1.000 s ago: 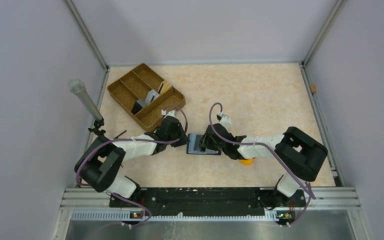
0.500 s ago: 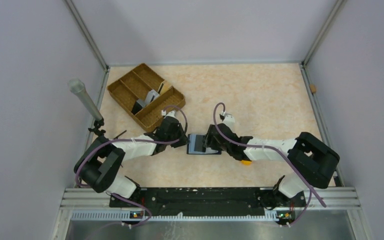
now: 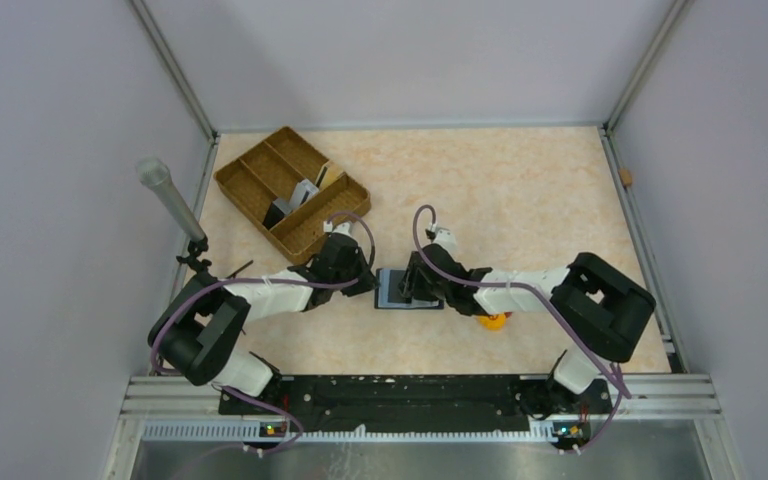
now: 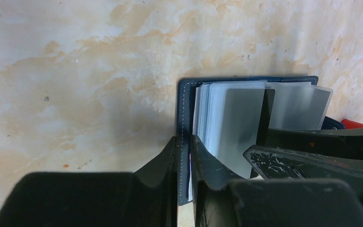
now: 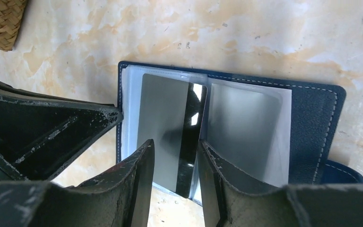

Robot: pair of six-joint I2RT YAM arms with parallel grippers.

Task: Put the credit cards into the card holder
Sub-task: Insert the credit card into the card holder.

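The navy card holder (image 3: 407, 290) lies open on the table between both arms. My left gripper (image 4: 184, 147) is shut on its stitched left cover edge (image 4: 185, 94). A grey credit card with a black stripe (image 5: 170, 127) sits in the clear sleeves, its near end inside the holder. My right gripper (image 5: 175, 158) stands over that end with jaws apart, one finger on each side of the stripe. Another grey card (image 5: 243, 127) lies in the sleeve beside it. More grey cards (image 3: 295, 197) stand in the woven tray.
The brown woven divided tray (image 3: 260, 165) sits at the back left, close to my left arm. A yellow-orange round piece (image 3: 493, 321) lies under my right forearm. A grey cylinder on a stand (image 3: 165, 195) leans at the left wall.
My right arm's elbow swung out to the right and came back; its gripper stayed at the card holder. The left arm and the holder have not moved.
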